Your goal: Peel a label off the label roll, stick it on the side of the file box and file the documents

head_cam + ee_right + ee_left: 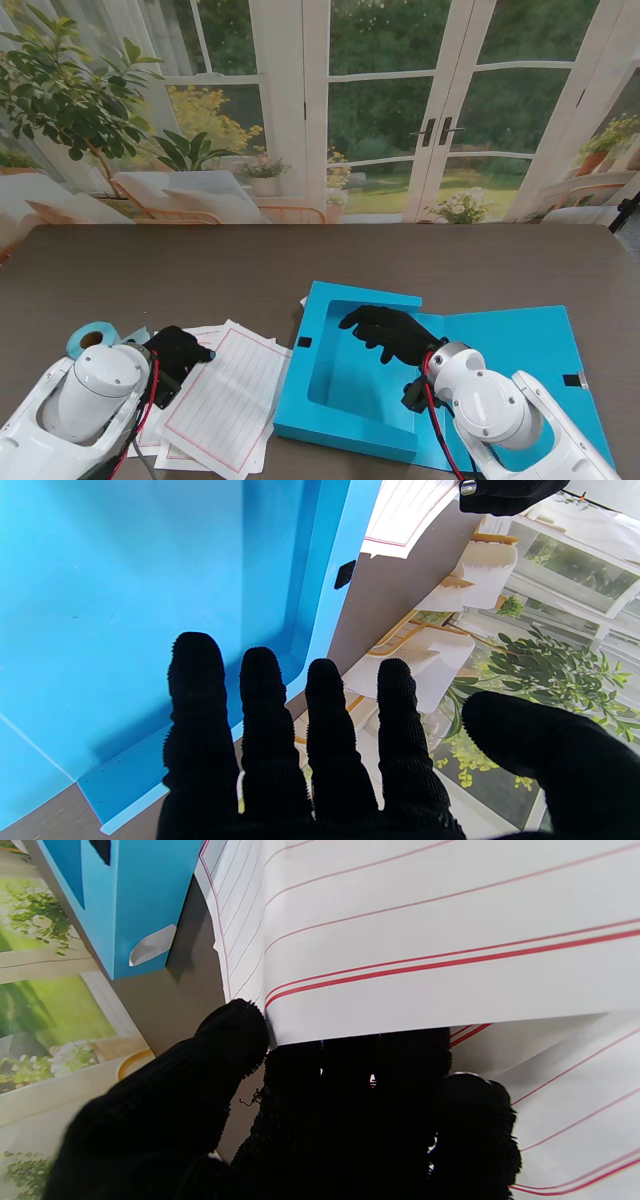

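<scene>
- Stand view: the file box (345, 375) lies open on the desk (200, 270), tray toward my left, lid flat toward my right. Its long axis runs left to right, the near end swung slightly toward me. The documents (225, 395) lie fanned just left of the box, their long axis running from me outward and leaning right. The label roll (92, 338) sits at the far left, beside my left arm.
- Stand view: my right robot hand (392, 333) hovers over the tray, fingers spread, holding nothing. My left robot hand (178, 352) sits at the sheets' left edge.
- Left wrist view: my left thumb (232, 1037) and fingers (360, 1065) pinch the edge of the top sheet (425, 940), so that robot hand is clamped on paper. A label (151, 944) shows on the box side, one corner apparently lifted.
- Right wrist view: the right fingers (260, 690) stand apart over the tray's inner corner, touching nothing I can confirm.
- Risk, by judgement: the pinch holds one sheet; lifting could leave the rest behind or crease it.
- Risk, by judgement: the sheets could catch on the tray wall and shove the unheld box.
</scene>
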{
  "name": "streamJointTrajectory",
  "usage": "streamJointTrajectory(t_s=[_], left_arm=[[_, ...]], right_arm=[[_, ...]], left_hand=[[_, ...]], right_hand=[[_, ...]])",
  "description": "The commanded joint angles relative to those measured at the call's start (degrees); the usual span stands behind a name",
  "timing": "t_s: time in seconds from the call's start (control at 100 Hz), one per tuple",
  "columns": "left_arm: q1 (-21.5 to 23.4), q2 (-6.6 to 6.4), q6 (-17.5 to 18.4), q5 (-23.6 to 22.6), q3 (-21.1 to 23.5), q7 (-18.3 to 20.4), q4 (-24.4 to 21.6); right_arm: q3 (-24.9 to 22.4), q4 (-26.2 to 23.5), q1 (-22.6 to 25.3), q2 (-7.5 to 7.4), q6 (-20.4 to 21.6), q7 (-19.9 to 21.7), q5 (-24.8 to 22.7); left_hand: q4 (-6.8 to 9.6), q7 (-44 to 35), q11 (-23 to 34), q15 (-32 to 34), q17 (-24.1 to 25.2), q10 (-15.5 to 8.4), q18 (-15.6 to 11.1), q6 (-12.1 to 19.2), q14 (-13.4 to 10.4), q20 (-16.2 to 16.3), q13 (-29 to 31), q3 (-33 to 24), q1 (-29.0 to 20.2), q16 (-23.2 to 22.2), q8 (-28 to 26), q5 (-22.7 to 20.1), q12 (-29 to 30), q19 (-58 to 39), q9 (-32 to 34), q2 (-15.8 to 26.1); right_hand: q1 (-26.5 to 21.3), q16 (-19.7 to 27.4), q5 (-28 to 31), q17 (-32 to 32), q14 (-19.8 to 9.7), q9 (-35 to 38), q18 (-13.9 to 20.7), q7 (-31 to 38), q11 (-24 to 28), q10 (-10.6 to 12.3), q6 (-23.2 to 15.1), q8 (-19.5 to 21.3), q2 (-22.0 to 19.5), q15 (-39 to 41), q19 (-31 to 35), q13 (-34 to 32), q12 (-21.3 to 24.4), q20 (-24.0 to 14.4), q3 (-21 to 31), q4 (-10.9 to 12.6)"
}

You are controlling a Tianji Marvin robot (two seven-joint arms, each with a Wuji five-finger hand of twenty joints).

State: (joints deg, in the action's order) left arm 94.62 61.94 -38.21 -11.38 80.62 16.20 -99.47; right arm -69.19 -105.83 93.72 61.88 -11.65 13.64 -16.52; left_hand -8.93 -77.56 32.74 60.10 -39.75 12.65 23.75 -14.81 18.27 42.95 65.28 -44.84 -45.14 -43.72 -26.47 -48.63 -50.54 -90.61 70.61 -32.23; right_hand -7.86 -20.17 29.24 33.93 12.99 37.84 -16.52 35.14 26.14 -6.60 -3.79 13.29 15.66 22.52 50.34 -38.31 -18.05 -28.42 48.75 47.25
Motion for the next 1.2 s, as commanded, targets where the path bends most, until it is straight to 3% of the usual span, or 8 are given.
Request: streamJointTrajectory(t_s=[0.0,0.49,0.71,1.19], left_arm=[[0.87,0.68,1.12,1.75,0.92,0.09,-0.59],[3.49,2.07,3.33,9.41,5.69,-2.21,-3.52],[4.44,3.29,4.67,14.77,7.78,-4.83,-4.87],[3.91,4.36,9.23,23.33,9.54,-6.53,-7.98]], right_arm=[[0.06,-0.13,0.37,0.26,-0.22,0.68,0.27],[0.1,0.13,0.26,0.51,-0.56,0.21,1.73],[0.2,0.3,0.12,0.61,-0.59,-0.09,2.07],[0.96,0.8,-0.45,0.72,0.12,-0.42,2.52]], left_hand=[[-0.52,-3.11,0.55,0.07,-1.59,-2.86,1.87,-6.88,-1.13,-1.42,2.72,-2.61,-1.76,0.31,-0.17,2.08,-2.26,-4.4,4.11,-3.43],[0.16,-4.52,1.5,1.79,-2.39,-0.93,3.18,-13.52,0.15,-2.98,3.01,-1.85,-6.96,-3.02,-1.32,6.04,-10.16,-3.43,3.23,-4.52],[0.36,-4.47,1.46,1.62,-3.44,-0.2,4.65,-14.79,0.62,-3.93,3.56,-1.92,-7.78,-3.83,-1.28,6.2,-11.57,-2.12,3.24,-4.9],[0.56,-4.48,1.62,2.18,-3.16,0.69,5.27,-16.01,1.57,-4.3,3.33,-1.74,-8.81,-5.52,-1.31,6.69,-13.2,-1.63,3.01,-5.21]], right_hand=[[-0.52,-0.58,0.85,-25.92,0.42,-1.25,0.43,0.89,0.84,-1.09,-0.29,-0.43,0.39,0.61,-0.95,0.14,0.29,-1.28,-0.7,1.61],[-0.94,-0.53,1.1,-26.02,0.66,-1.26,0.4,0.84,0.93,-1.49,0.08,-0.44,0.26,0.64,-1.08,0.27,0.35,-1.36,-0.85,2.0],[-0.97,-0.54,1.13,-25.97,0.73,-1.14,0.35,0.81,1.01,-1.64,0.5,-0.46,0.39,0.72,-1.07,0.14,0.36,-1.42,-0.92,2.12],[-0.83,-0.51,0.97,-25.79,0.82,-0.97,0.28,0.82,1.07,-1.78,1.15,-0.45,0.42,0.76,-1.02,0.09,0.41,-1.5,-0.99,2.14]])
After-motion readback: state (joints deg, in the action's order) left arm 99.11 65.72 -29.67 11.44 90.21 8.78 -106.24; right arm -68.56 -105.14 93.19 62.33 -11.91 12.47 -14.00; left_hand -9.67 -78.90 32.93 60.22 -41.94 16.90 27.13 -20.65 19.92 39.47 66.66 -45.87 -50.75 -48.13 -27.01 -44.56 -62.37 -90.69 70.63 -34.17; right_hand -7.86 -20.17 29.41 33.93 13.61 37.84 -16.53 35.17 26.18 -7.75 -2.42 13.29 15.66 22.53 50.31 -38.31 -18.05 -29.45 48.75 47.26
